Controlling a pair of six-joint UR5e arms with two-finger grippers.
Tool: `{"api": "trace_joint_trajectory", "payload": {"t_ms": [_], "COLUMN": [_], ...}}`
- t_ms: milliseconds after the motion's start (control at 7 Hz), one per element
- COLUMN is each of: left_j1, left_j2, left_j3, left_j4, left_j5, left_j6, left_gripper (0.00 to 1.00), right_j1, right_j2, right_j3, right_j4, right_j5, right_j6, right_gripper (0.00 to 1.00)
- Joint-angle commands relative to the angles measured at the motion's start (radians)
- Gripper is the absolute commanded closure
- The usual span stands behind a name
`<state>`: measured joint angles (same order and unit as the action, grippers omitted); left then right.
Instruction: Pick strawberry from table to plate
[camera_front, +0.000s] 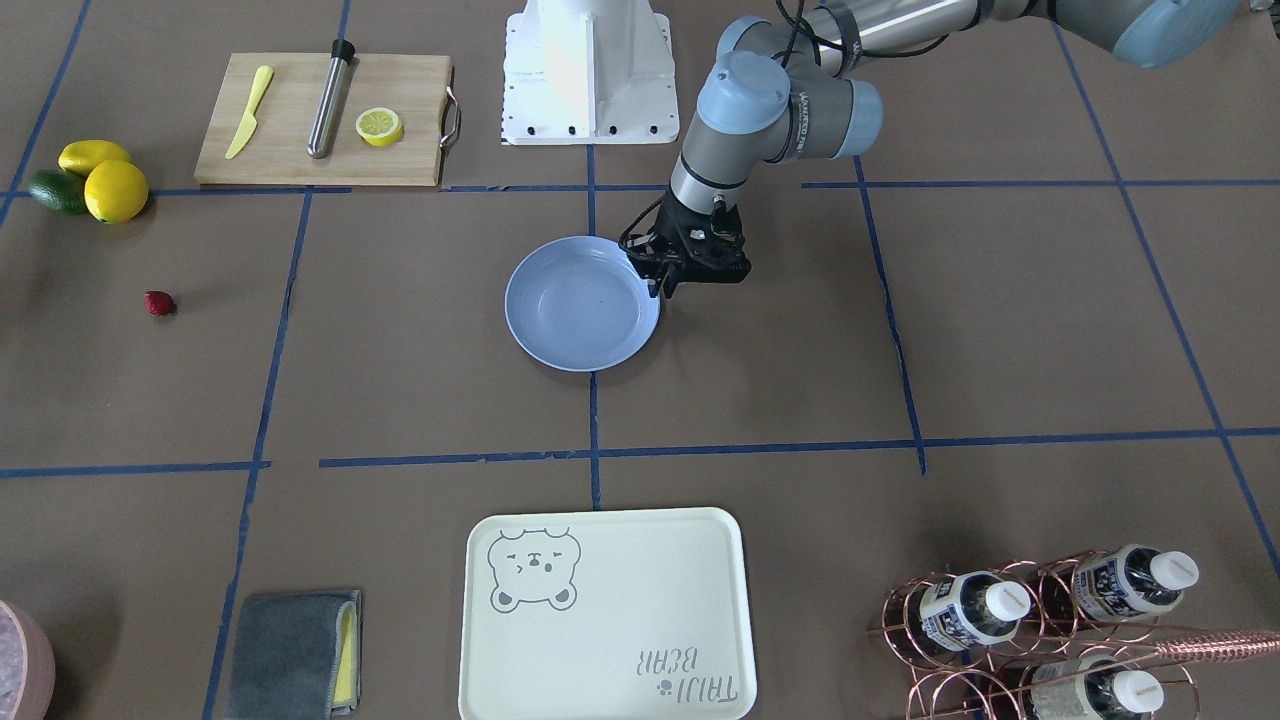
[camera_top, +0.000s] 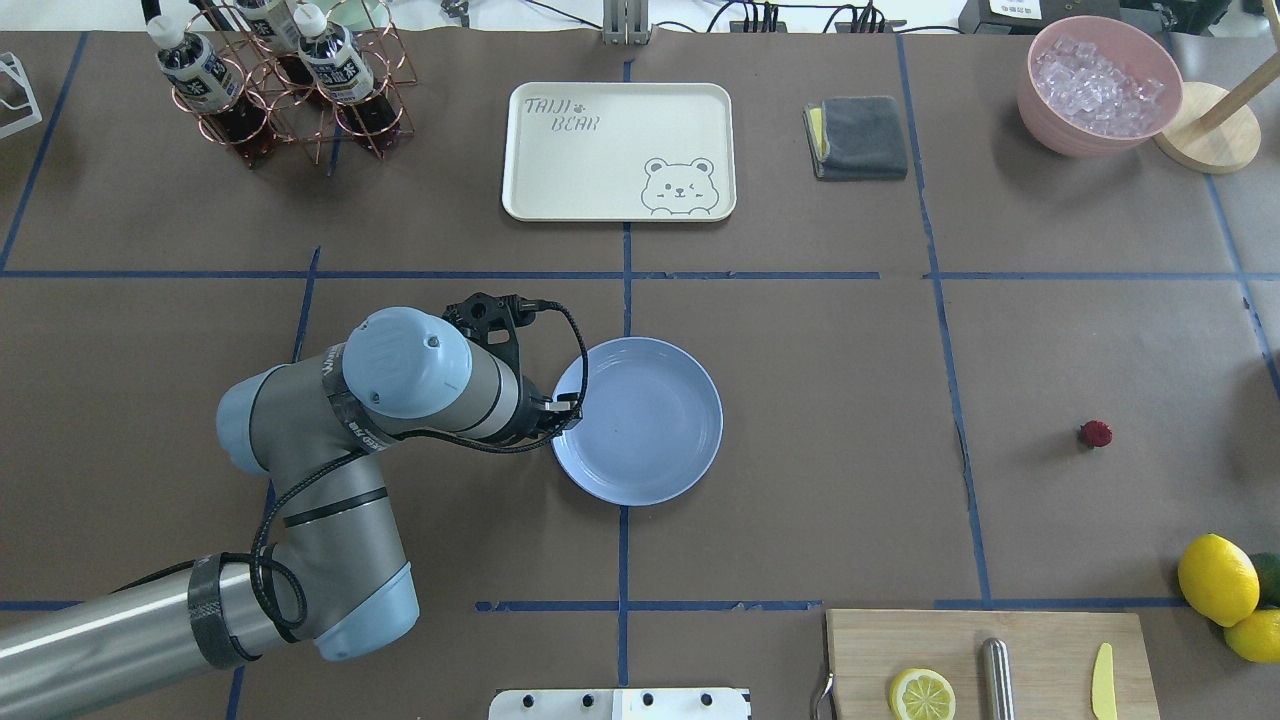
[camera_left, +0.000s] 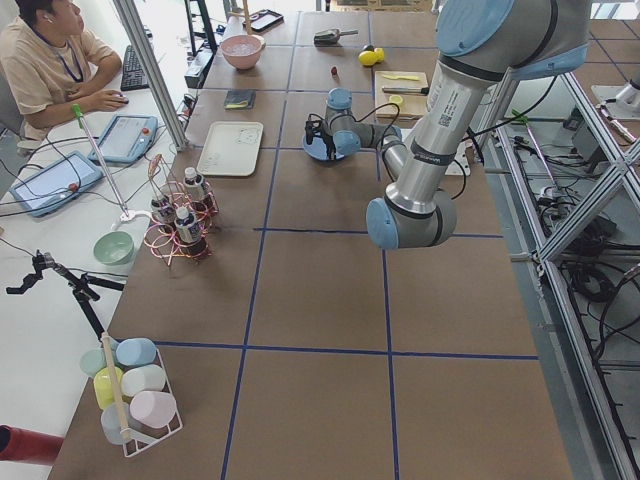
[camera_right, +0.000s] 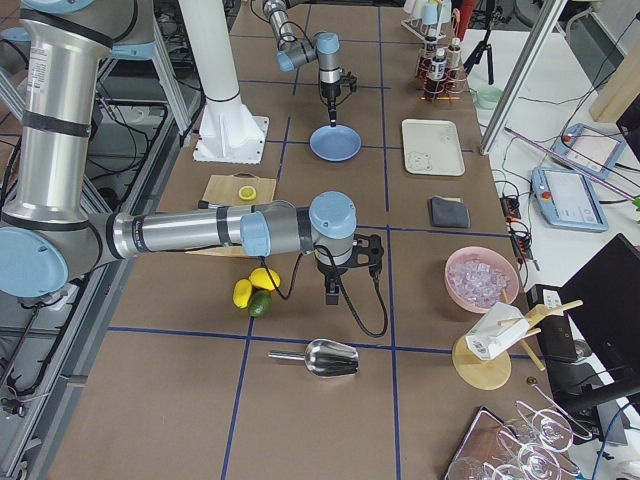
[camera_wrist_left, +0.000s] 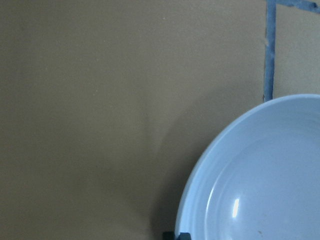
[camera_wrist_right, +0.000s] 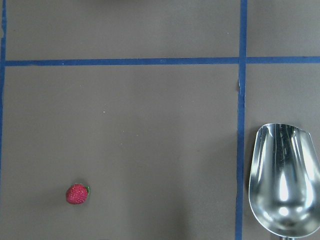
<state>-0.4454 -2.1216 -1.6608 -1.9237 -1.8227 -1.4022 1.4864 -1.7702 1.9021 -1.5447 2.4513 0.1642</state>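
Nearest the front-facing camera, left to right: pink bowl edge (camera_front: 22, 655); folded grey cloth (camera_front: 290, 655); cream bear tray (camera_front: 605, 615); copper rack of bottles (camera_front: 1050, 625).

Mid-row: strawberry (camera_front: 159, 303) is found lying on the bare table (camera_front: 400, 390), well apart from the plate (camera_front: 560, 325), toward the robot's right; plate is seated over the centre tape line; left gripper (camera_front: 664, 287) is set at the plate's rim, fingertips down at the edge; its jaws are nearly closed on the rim; whether it is being let go cannot be told, since only a dark sliver is shown against the rim in the wrist view.

Far row: avocado (camera_front: 57, 191) and two lemons (camera_front: 116, 190) are grouped touching; cutting board (camera_front: 400, 80) is loaded with yellow knife (camera_front: 249, 110), steel rod (camera_front: 330, 100), lemon half (camera_front: 380, 126).

Right gripper (camera_right: 331, 292) is caught only in the side view, held above the table near the lemons; jaw state cannot be told; strawberry and a steel scoop (camera_wrist_right: 282, 180) are framed by its wrist camera.
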Motion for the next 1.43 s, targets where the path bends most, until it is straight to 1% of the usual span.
{"api": "trace_joint_trajectory", "payload": {"t_ms": [0,143,286,429,571,714,857,1000,1143,1286], "left_j1": [-0.009,-0.021,-0.032,-0.042,-0.07,-0.106,-0.113,-0.119,-0.119,-0.118], "left_j2": [0.018,0.046,0.048,0.048,0.051,0.07,0.075,0.075,0.075,0.077], "left_j3": [-0.049,-0.104,-0.137,-0.154,-0.183,-0.21,-0.223,-0.229,-0.232,-0.232], "left_j4": [0.002,0.002,0.002,0.0,0.0,-0.001,-0.001,-0.001,-0.001,-0.001], "left_j5": [-0.001,-0.006,-0.009,-0.013,-0.059,-0.097,-0.098,-0.098,-0.098,-0.098], "left_j6": [0.002,0.003,0.003,0.003,0.002,0.002,0.003,0.003,0.002,0.002], "left_gripper": [0.27,0.27,0.26,0.26,0.26,0.26,0.26,0.25,0.24,0.24], "right_j1": [0.0,-0.005,-0.027,-0.082,-0.133,-0.184,-0.242,-0.344,-0.441,-0.506], "right_j2": [0.0,0.001,0.001,0.001,-0.002,-0.065,-0.071,-0.074,-0.075,-0.077], "right_j3": [0.0,0.008,0.008,0.006,0.005,0.002,0.002,-0.008,-0.009,-0.011], "right_j4": [0.0,0.003,0.029,0.082,0.179,0.31,0.399,0.505,0.55,0.563], "right_j5": [0.0,0.018,0.04,0.029,0.019,0.0,-0.047,-0.139,-0.2,-0.253], "right_j6": [0.001,0.003,0.005,0.064,0.221,0.282,0.433,0.603,0.699,0.736], "right_gripper": [0.0,0.0,0.0,0.0,0.0,0.0,0.0,0.0,0.0,0.0]}}
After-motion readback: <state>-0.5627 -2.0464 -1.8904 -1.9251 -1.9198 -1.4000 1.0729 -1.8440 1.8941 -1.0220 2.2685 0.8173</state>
